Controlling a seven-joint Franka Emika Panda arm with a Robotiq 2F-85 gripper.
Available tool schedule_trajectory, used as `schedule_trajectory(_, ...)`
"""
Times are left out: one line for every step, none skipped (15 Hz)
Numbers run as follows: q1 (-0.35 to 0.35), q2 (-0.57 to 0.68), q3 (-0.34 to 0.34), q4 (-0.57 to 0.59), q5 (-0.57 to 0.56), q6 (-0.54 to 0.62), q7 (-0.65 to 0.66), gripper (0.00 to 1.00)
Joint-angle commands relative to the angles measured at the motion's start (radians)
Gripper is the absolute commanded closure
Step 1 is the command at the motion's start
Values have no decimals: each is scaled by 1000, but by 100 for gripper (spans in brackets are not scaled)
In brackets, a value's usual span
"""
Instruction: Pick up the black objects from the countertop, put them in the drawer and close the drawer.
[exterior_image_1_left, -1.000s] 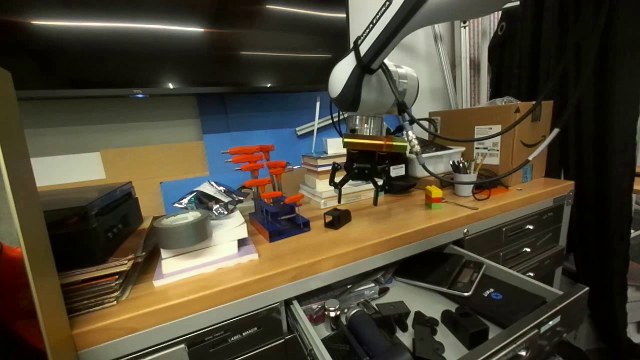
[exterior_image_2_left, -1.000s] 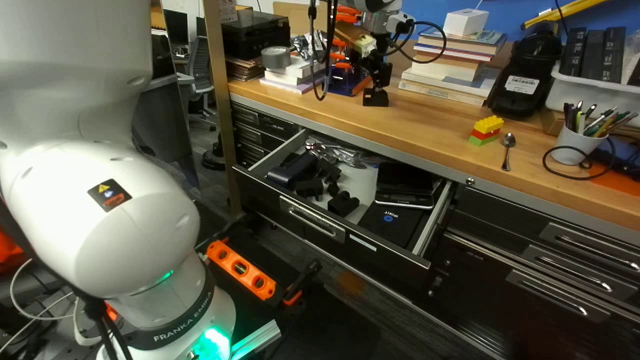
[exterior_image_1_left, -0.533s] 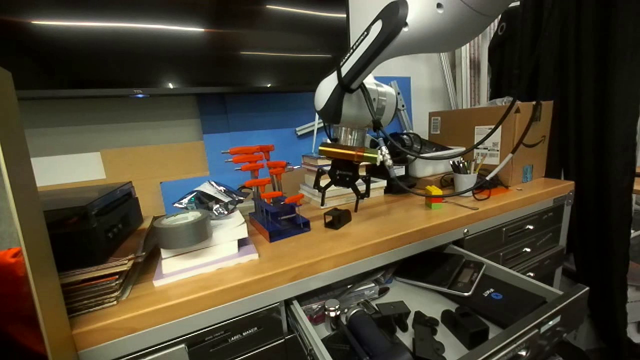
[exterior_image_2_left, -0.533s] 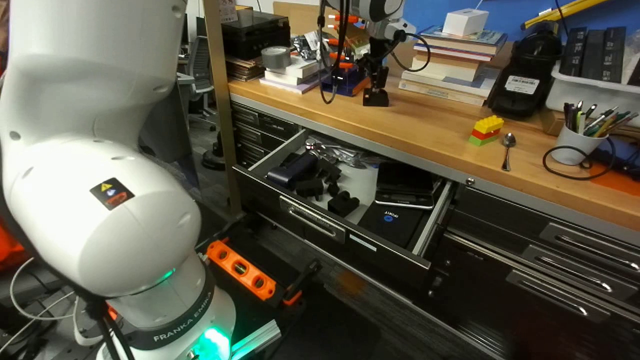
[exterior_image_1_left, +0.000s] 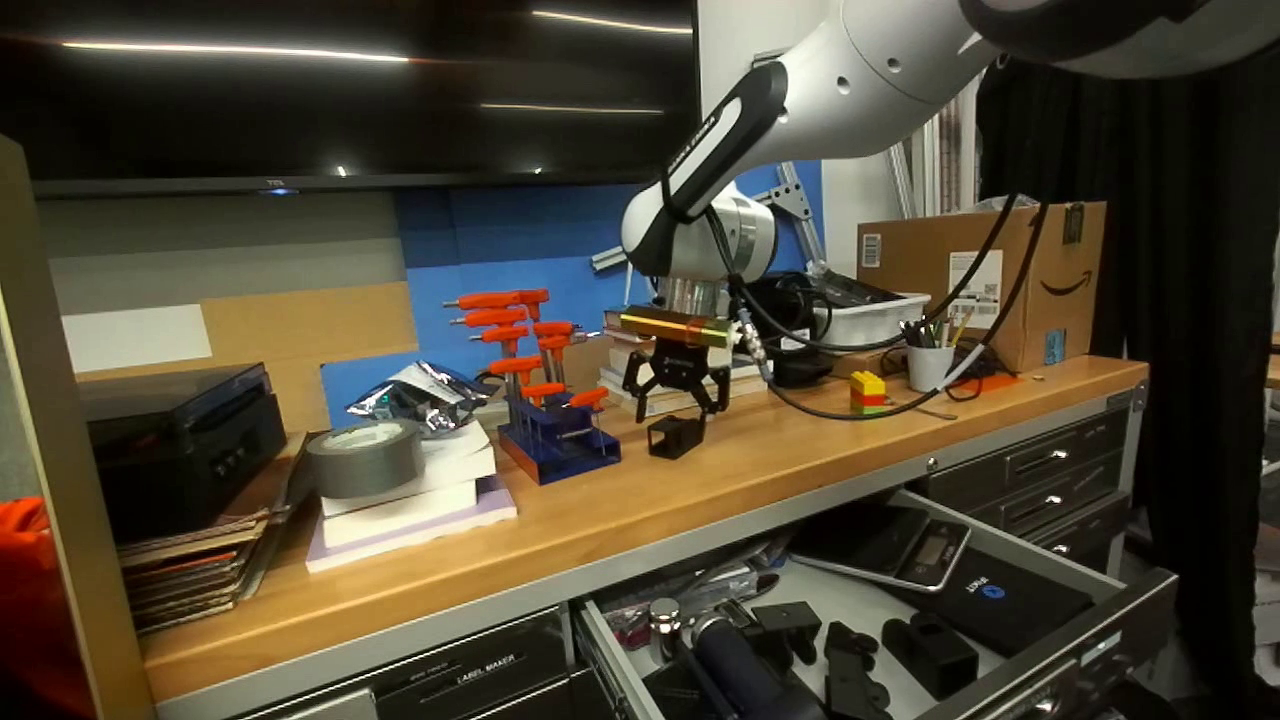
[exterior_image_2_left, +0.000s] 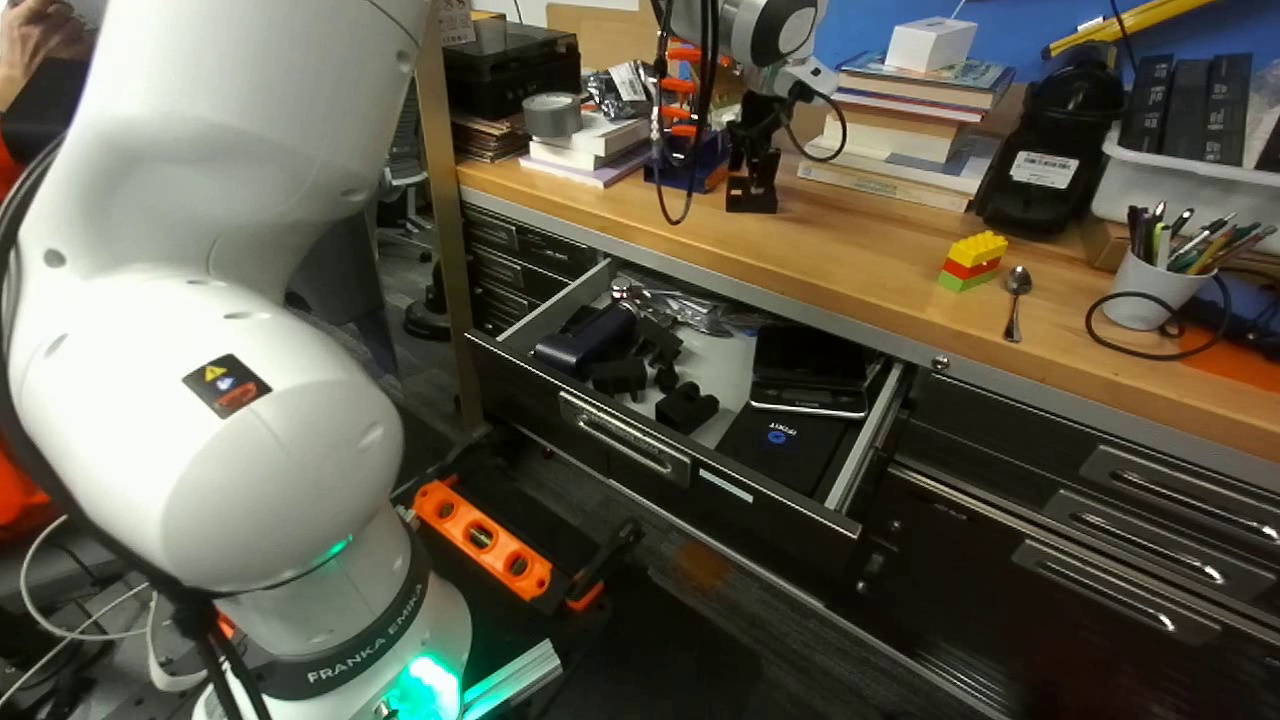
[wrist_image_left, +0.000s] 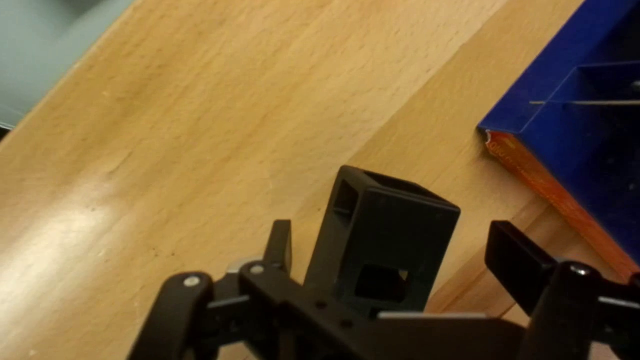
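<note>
A hollow matte black block (exterior_image_1_left: 675, 437) stands on the wooden countertop (exterior_image_1_left: 800, 440), close to the blue rack. It also shows in an exterior view (exterior_image_2_left: 751, 196) and in the wrist view (wrist_image_left: 395, 240). My gripper (exterior_image_1_left: 673, 418) is open, pointing down just above the block. In the wrist view my gripper's fingers (wrist_image_left: 390, 242) lie on either side of the block, with a gap to each side; its lower end is hidden behind the gripper. The drawer (exterior_image_2_left: 760, 512) is pulled open. Several black objects lie inside it, among them a black block (exterior_image_1_left: 930, 655) near its front.
A blue rack (exterior_image_1_left: 560, 450) with red-orange hex keys stands beside the block. Stacked books (exterior_image_2_left: 890, 165) are behind the gripper. A toy brick stack (exterior_image_2_left: 972, 260), a spoon (exterior_image_2_left: 1016, 300) and a pen cup (exterior_image_2_left: 1150, 290) stand farther along. A cardboard box (exterior_image_1_left: 980, 270) is at the far end.
My gripper has moved down and toward the rack, from beside the block to right over it, with its fingers open. The block and drawer have not moved.
</note>
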Motion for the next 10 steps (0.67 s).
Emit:
schedule_trajectory(14,58,-24,86,6,-31,52,0)
schedule_trajectory(16,64,-28,90,0,-31,58,25)
schedule_trajectory(14,69,-25,92,0,-35,49,26)
schedule_trajectory(14,70,-23,92,-4,-40,39,34)
schedule_trajectory(16,73,-24,93,-8,-49,37,42)
schedule_trajectory(14,73,-19,92,-12,-66,15,50)
schedule_trajectory(13,70,-18,92,-17,-80,3,58)
schedule_trajectory(13,67,-15,92,-22,-99,-14,64)
schedule_trajectory(12,64,-12,94,-25,-118,-32,73)
schedule_trajectory(12,55,-11,90,-29,-145,-55,72)
